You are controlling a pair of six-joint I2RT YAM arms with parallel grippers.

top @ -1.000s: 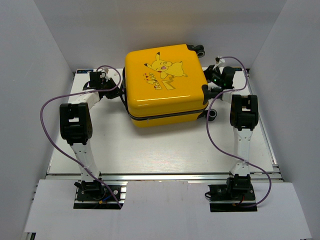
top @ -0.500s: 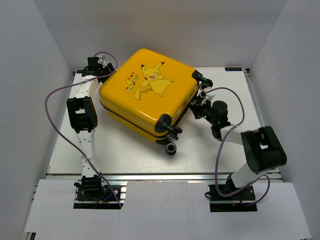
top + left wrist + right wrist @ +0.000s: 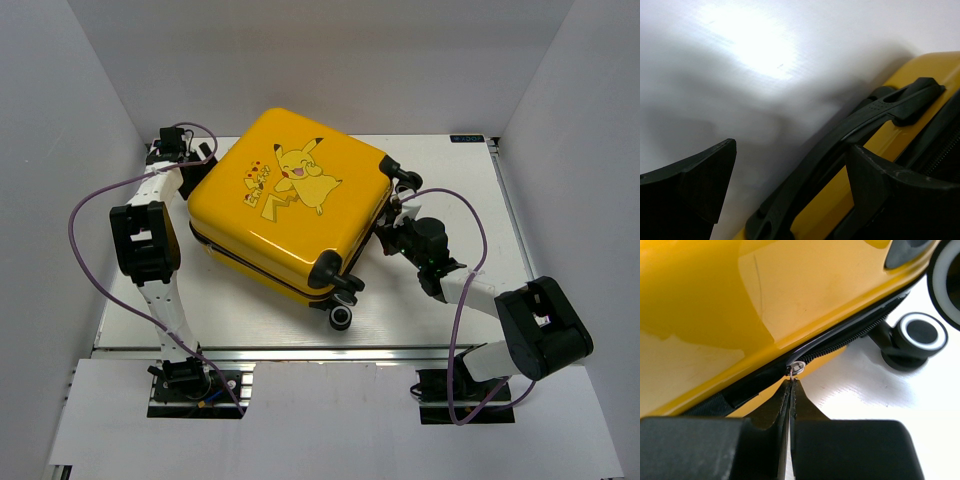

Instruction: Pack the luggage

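Observation:
The luggage (image 3: 290, 240), a yellow hard-shell case with a Pikachu cartoon, lies flat and turned diagonally on the white table (image 3: 240, 320). Its black wheels (image 3: 340, 316) point right and slightly toward the near edge. My left gripper (image 3: 190, 152) is at the case's far left corner and stands open. In the left wrist view the black handle (image 3: 840, 155) passes between its fingers (image 3: 695, 185), closer to the right one. My right gripper (image 3: 388, 232) is at the case's right side. Its jaws (image 3: 791, 382) are shut on the thin zipper pull (image 3: 796, 368) at the seam of the luggage (image 3: 805, 300).
White walls (image 3: 90, 110) close in the table on the left, back and right. Purple cables (image 3: 78, 215) loop off both arms. Wheels stand on the far and near sides of the right gripper. The right arm's elbow (image 3: 540, 325) is low at the near right.
The luggage has turned clockwise, wheels swinging toward the near edge. My left gripper has opened and let go of the handle. The right arm folded toward the near right, still shut.

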